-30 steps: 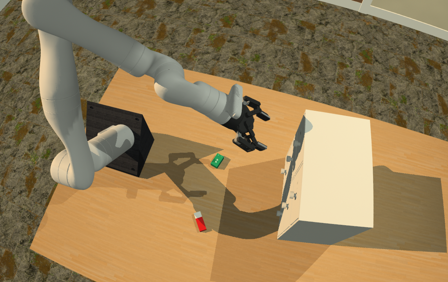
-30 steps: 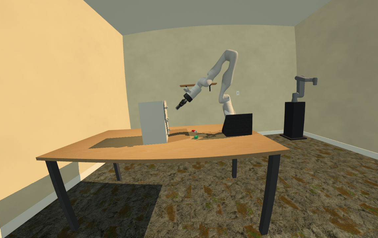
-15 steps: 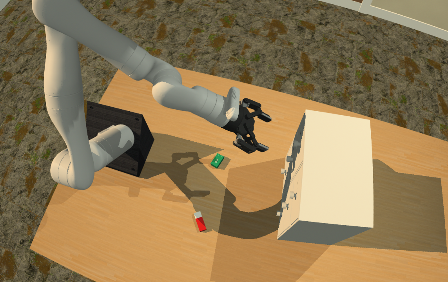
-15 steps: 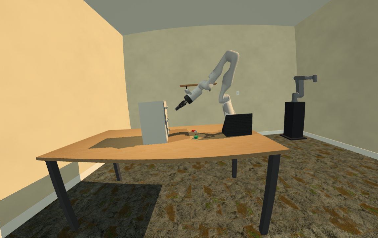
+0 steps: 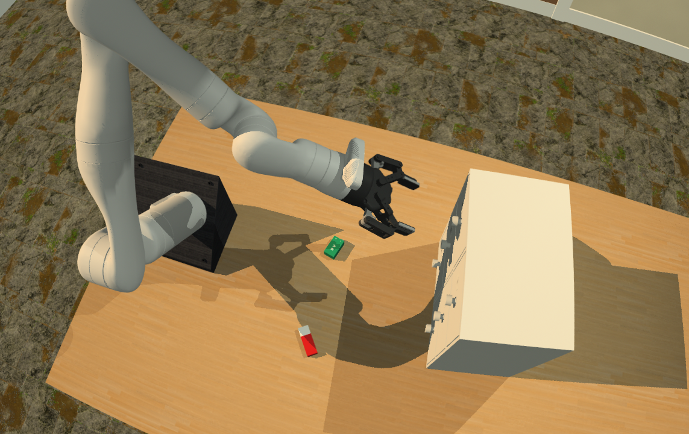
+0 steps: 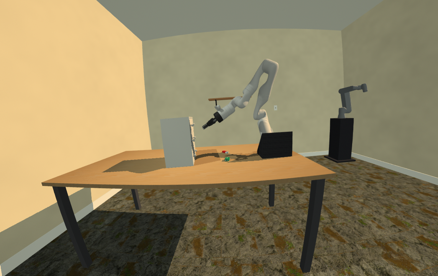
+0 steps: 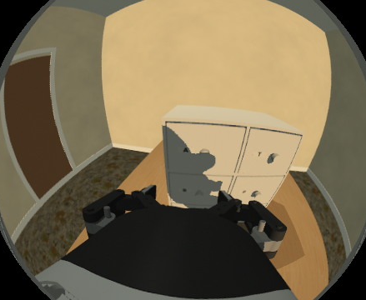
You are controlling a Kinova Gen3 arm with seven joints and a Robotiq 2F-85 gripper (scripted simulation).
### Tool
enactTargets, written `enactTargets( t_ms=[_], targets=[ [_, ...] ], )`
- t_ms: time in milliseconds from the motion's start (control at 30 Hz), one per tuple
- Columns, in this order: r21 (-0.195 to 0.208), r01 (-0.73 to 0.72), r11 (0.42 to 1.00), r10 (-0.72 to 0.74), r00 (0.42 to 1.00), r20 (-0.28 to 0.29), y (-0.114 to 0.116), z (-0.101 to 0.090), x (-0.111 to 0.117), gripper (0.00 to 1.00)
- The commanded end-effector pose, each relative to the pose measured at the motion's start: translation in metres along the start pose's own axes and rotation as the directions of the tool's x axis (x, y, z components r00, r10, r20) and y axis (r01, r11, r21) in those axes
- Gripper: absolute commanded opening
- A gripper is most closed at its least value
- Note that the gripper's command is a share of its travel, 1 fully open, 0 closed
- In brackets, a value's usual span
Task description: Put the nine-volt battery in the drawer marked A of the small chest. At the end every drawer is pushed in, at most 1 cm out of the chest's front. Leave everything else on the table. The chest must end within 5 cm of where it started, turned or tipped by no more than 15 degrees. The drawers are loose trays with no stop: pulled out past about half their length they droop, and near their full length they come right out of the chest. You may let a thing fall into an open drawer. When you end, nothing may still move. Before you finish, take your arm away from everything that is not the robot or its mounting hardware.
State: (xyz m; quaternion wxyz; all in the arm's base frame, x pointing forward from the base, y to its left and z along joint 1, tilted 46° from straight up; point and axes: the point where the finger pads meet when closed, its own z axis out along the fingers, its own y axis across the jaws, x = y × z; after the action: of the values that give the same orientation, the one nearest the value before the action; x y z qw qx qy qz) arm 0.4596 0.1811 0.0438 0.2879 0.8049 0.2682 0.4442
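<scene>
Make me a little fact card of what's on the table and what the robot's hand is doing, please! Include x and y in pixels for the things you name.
chest: white (image 5: 519,264) (image 6: 176,142) (image 7: 220,113), standing, drawers look pushed in
battery: green (image 5: 333,247) (image 6: 227,159), lying on the table
other small thing: red and whitish block (image 5: 308,340) (image 6: 225,151), lying on the table
gripper: open (image 5: 410,205) (image 6: 204,127) (image 7: 187,192), empty, above the table, pointing toward the chest
drawer letters: too small to read surely

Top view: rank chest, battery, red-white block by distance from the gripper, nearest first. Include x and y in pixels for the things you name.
From the open gripper (image 5: 408,205) (image 6: 204,127) (image 7: 187,195), as the top view shows it:
1. chest (image 5: 516,258) (image 6: 177,142) (image 7: 220,142): in front of the jaws, right in the view
2. battery (image 5: 333,247) (image 6: 227,159): on the table, lower left of the jaws
3. red-white block (image 5: 308,343) (image 6: 225,151): also lower left, farther down the view
</scene>
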Motion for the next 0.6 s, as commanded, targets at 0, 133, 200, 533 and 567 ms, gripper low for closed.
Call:
enactTargets(
  t_ms=[0, 133, 200, 533, 567],
  targets=[
    [-0.008, 0.010, 1.000, -0.010, 1.000, -0.010, 0.0022, 0.0027, -0.0038, 1.00],
    [-0.009, 0.010, 1.000, -0.010, 1.000, -0.021, 0.0023, 0.0038, -0.0042, 1.00],
    [-0.008, 0.010, 1.000, -0.010, 0.999, -0.032, 0.0022, 0.0048, -0.0046, 1.00],
    [-0.008, 0.010, 1.000, -0.011, 0.997, -0.081, 0.0022, 0.0096, -0.0064, 1.00],
    [-0.008, 0.010, 1.000, -0.011, 0.996, -0.085, 0.0022, 0.0100, -0.0065, 1.00]
  ],
)
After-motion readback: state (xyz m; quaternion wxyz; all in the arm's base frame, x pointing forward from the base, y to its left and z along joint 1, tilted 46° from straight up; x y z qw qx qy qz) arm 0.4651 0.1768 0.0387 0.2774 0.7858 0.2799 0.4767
